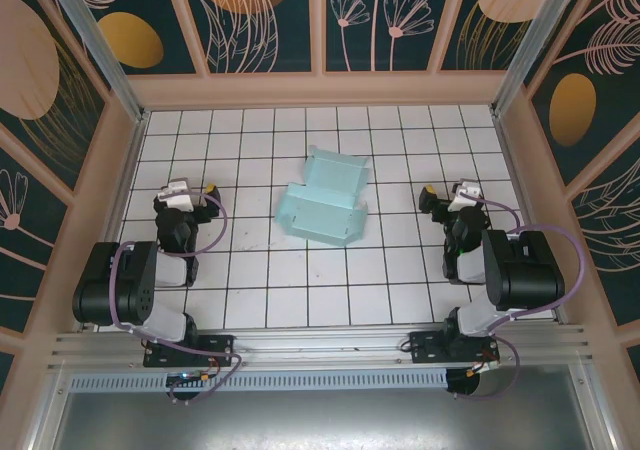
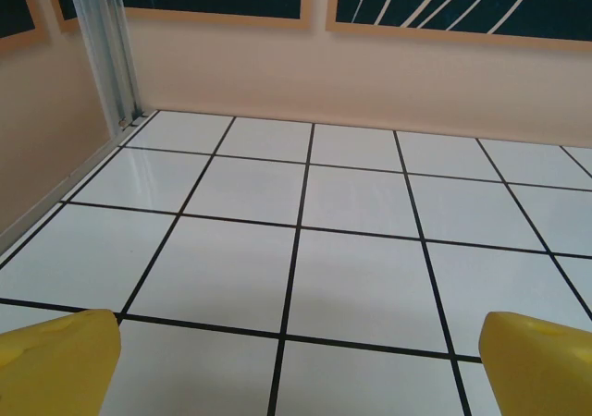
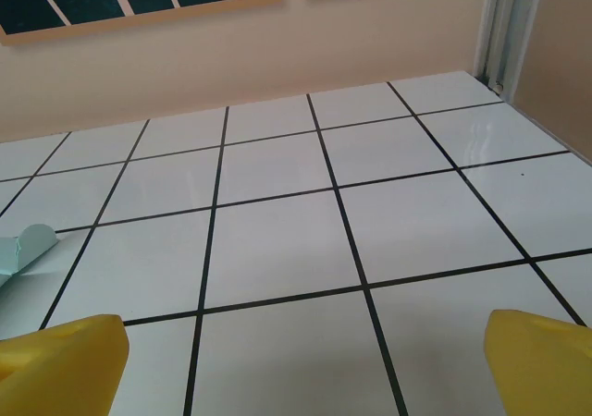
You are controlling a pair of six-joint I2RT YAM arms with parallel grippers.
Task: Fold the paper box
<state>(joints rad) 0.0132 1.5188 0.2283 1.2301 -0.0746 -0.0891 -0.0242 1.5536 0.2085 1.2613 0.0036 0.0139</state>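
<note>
The paper box [image 1: 325, 198] is a pale turquoise card shape with raised, creased panels, lying in the middle of the white tiled floor. One corner of the paper box [image 3: 26, 246] shows at the left edge of the right wrist view. My left gripper [image 1: 190, 189] rests well to the left of it, open, with only bare tile between its yellow fingertips [image 2: 55, 360]. On the far side, my right gripper [image 1: 448, 194] is likewise open and apart from the box, and its yellow fingertips [image 3: 60, 360] frame bare floor.
Beige walls [image 1: 320, 88] with dark floral panels close in the tiled floor on three sides. Metal corner posts [image 1: 95, 45] stand at the back left and back right. An aluminium rail [image 1: 320, 345] with both arm bases runs along the near edge.
</note>
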